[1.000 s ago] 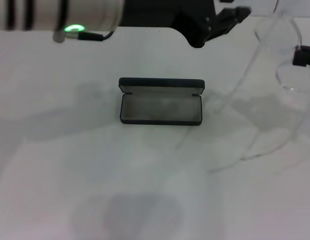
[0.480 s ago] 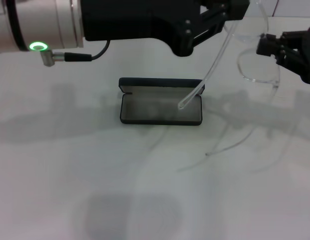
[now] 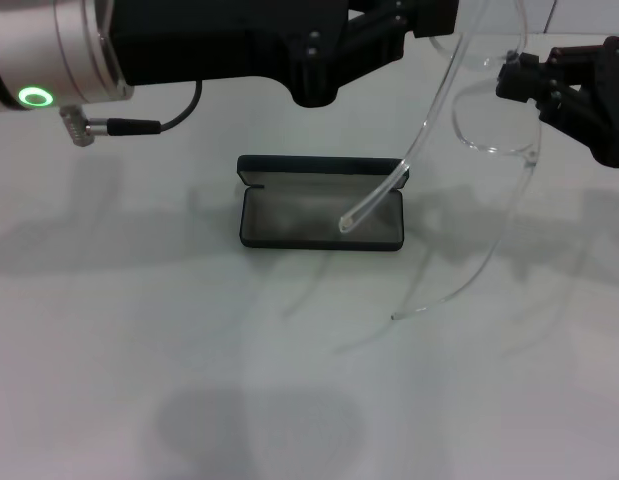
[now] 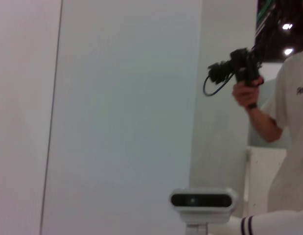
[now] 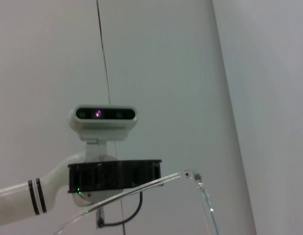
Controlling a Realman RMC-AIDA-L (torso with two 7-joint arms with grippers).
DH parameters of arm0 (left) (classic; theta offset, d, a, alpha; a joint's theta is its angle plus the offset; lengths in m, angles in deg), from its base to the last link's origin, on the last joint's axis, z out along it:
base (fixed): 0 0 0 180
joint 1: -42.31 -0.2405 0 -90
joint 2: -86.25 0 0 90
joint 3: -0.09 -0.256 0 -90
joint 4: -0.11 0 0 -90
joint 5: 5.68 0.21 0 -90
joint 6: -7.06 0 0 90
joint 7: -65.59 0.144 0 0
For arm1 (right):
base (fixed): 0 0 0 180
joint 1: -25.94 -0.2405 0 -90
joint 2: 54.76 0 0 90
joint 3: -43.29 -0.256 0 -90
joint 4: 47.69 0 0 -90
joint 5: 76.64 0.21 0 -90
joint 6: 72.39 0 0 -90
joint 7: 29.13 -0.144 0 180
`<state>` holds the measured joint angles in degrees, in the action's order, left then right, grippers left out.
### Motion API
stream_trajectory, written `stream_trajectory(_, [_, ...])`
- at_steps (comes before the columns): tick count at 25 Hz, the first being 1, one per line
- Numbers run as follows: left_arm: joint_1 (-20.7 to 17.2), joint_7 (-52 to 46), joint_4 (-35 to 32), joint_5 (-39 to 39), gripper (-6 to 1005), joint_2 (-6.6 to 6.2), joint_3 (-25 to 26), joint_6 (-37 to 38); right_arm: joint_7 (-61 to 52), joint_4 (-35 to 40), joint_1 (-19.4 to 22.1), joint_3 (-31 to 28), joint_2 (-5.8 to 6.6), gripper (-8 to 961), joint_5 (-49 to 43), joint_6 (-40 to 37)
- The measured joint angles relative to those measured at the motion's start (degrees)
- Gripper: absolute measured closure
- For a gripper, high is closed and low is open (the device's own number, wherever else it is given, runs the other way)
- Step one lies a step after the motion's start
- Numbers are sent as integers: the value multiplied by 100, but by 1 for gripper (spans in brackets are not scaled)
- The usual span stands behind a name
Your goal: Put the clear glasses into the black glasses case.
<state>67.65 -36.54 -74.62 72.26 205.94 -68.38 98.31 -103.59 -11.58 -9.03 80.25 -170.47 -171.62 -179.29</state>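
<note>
The black glasses case lies open on the white table, lid up at the back and grey lining showing. The clear glasses hang in the air to the right of the case and above it, with my right gripper shut on their front. One long temple arm slants down so that its tip lies over the case's right half in the head view. The other arm ends over the table in front of the case. My left gripper is at the top, close to the glasses' upper end. The right wrist view shows a clear temple.
My left arm spans the top of the head view, behind the case. A person holding a camera rig stands off to one side in the left wrist view. Both wrist views mostly show a wall and the other arm's wrist camera.
My right gripper has carried the glasses leftward towards the case, and one temple tip now hangs over the case's right half. My left arm has also shifted left across the top.
</note>
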Motion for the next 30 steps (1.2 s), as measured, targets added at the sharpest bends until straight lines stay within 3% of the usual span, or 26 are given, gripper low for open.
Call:
stream_trajectory(18, [112, 452, 536, -182, 936, -6, -116, 484, 152, -345, -264, 107, -22, 889, 173, 1])
stream_trajectory(30, [112, 935, 870, -196, 936, 12, -114, 487, 152, -379, -247, 530, -21, 889, 538, -44])
